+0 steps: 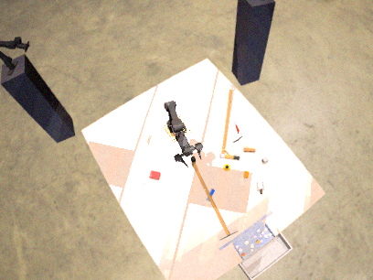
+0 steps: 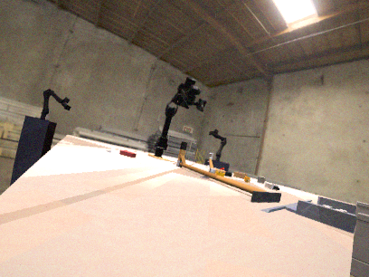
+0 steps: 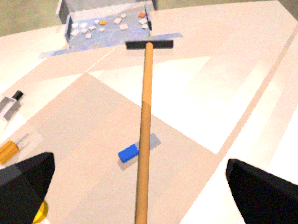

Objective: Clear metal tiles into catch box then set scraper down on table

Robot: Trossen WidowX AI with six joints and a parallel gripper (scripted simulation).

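Observation:
The long scraper lies on the table, its wooden handle (image 1: 210,197) (image 2: 226,180) (image 3: 145,115) running from a raised black-topped grip end to a dark flat blade (image 1: 229,236) (image 2: 266,196) (image 3: 150,45) just before the steel plate (image 3: 111,38). Pale metal tiles and a few orange ones (image 1: 258,241) (image 3: 103,22) are scattered on the plate. The catch box (image 1: 270,257) (image 3: 107,6) sits at its far end. My gripper (image 1: 193,162) (image 2: 202,105) (image 3: 140,161) is open and empty, high above the table. In the wrist view the handle shows between the fingers, far below them; its grip end is out of that view.
A blue-handled tool (image 1: 211,192) (image 3: 129,153) lies at the scraper's handle. A second long wooden-handled tool (image 1: 227,123), a hammer (image 1: 232,157), a yellow ring (image 1: 227,167), an orange screwdriver (image 1: 246,174) (image 3: 8,152) and a red block (image 1: 154,175) (image 2: 127,154) lie around.

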